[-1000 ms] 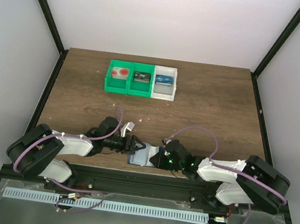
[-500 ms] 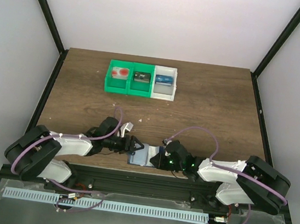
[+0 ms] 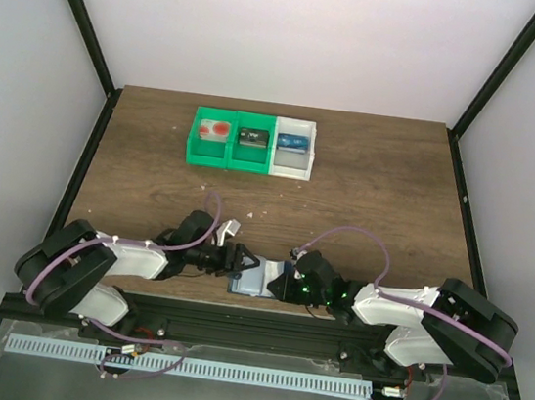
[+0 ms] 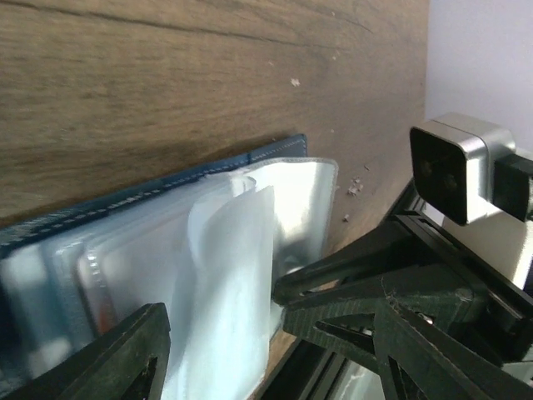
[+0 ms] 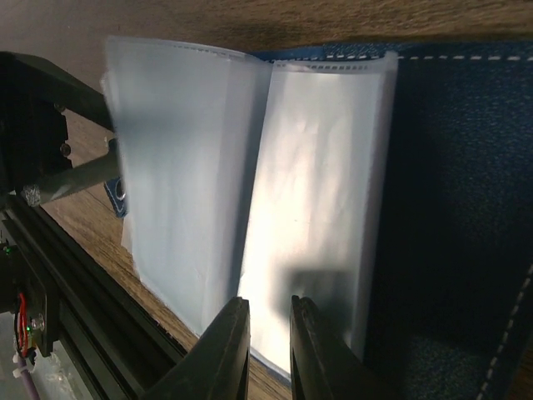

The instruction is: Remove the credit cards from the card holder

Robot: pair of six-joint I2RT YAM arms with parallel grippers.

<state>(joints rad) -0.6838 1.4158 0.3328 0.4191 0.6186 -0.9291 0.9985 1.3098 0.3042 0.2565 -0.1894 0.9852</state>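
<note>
The dark blue card holder (image 3: 255, 280) lies open at the table's near edge, between both grippers. Its clear sleeves fan up in the left wrist view (image 4: 241, 250) and lie spread in the right wrist view (image 5: 316, 192). My left gripper (image 3: 240, 259) is open, its fingertips (image 4: 146, 333) either side of an upright sleeve leaf. My right gripper (image 3: 277, 282) reaches in from the right. Its jaws stand a narrow gap apart over the sleeve's near edge (image 5: 271, 333), with nothing seen between them. A pale credit card with a red circle (image 3: 215, 130) lies in the green bin. I cannot make out a card in the sleeves.
The green bin (image 3: 225, 160) and the white bin (image 3: 291, 169) stand side by side at the back. They hold a black card-sized item (image 3: 253, 138) and a blue one (image 3: 293, 143). The black frame rail runs just below the holder.
The left arm has shifted very slightly at the holder. The holder, the right gripper and the bins stay where they were.
</note>
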